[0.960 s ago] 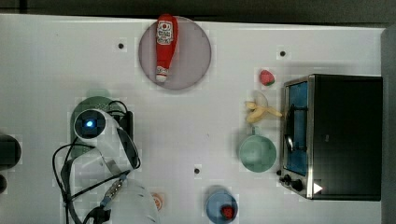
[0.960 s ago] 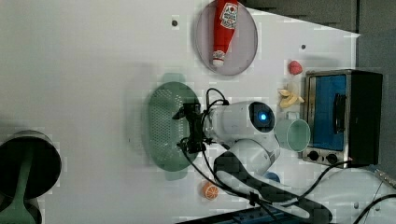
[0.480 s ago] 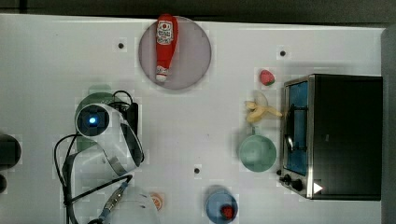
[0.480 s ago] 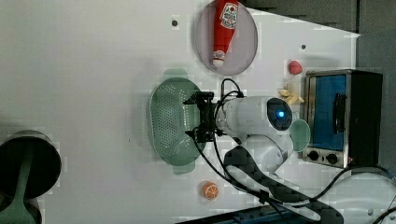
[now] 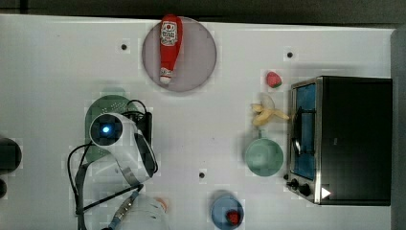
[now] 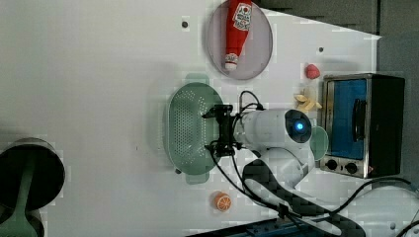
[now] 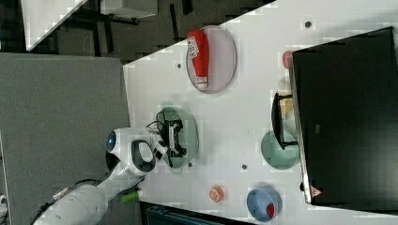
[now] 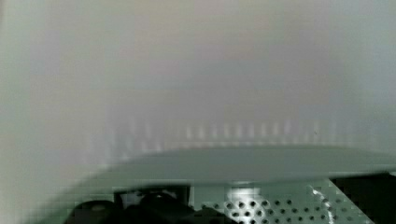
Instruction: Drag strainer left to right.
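Observation:
The pale mint-green perforated strainer [image 5: 102,106] lies at the top view's left, mostly under my white arm [image 5: 119,143]. In the left view the strainer [image 6: 188,129] shows whole, an oval with a tab handle at each end. My gripper [image 6: 218,131] points down at the strainer's rim on the left view's right side. In the right view my gripper [image 7: 174,136] sits over the strainer [image 7: 189,136] bowl. The wrist view has the strainer [image 8: 280,206] rim and holes close up.
A grey plate [image 5: 198,52] holds a red ketchup bottle [image 5: 169,45]. At the top view's right stand a toaster oven [image 5: 352,139], a green cup [image 5: 263,156], a banana [image 5: 268,115] and a strawberry [image 5: 273,79]. A blue bowl [image 5: 226,212] and an orange slice [image 6: 223,202] lie near the front.
My arm and gripper shifted toward the left view's right, from over the strainer's middle to its rim. The strainer itself slid slightly the same way.

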